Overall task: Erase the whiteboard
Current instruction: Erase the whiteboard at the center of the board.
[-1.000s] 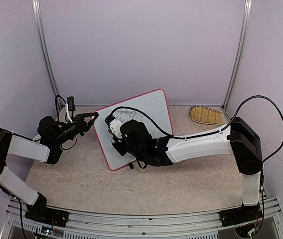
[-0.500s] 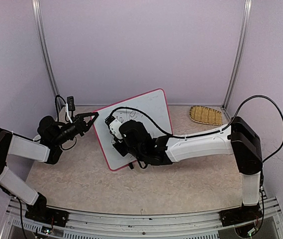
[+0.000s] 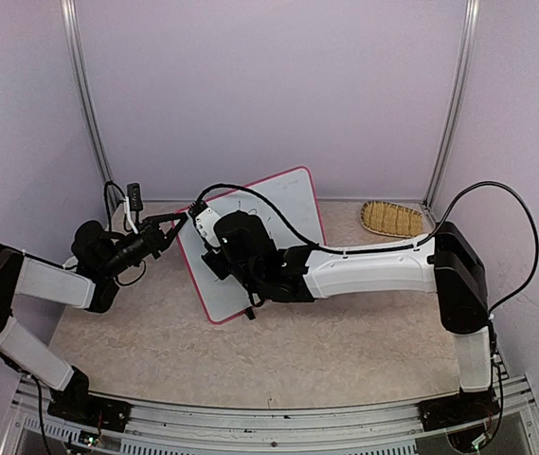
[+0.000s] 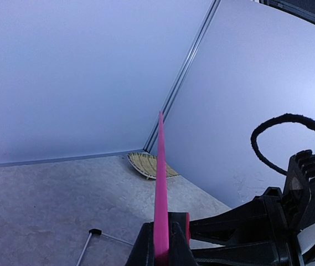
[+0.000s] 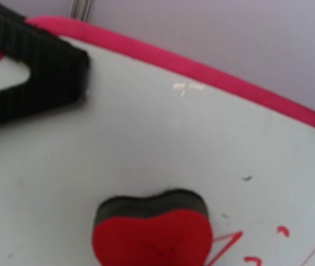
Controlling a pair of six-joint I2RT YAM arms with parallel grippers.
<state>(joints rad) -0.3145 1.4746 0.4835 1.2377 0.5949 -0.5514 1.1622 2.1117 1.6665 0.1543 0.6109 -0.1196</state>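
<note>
The whiteboard (image 3: 283, 204) with its pink-red frame stands tilted on the table. My left gripper (image 3: 176, 223) is shut on its left edge; in the left wrist view the pink frame (image 4: 160, 183) runs up edge-on from between the jaws of that gripper (image 4: 163, 241). My right gripper (image 3: 208, 245) is over the board's upper left part and holds a red heart-shaped eraser (image 5: 153, 233) with a dark pad pressed against the white surface (image 5: 146, 133). Red marker strokes (image 5: 246, 246) lie just right of the eraser. A finger of the left gripper (image 5: 30, 66) shows at the board's corner.
A woven straw basket (image 3: 392, 219) sits at the back right by the wall, also in the left wrist view (image 4: 146, 164). A thin metal rod with a black tip (image 4: 91, 235) lies on the table behind the board. Walls and corner posts enclose the table.
My right arm has slid the eraser up and to the left across the board, toward the corner held by my left gripper. The left arm has stayed put.
</note>
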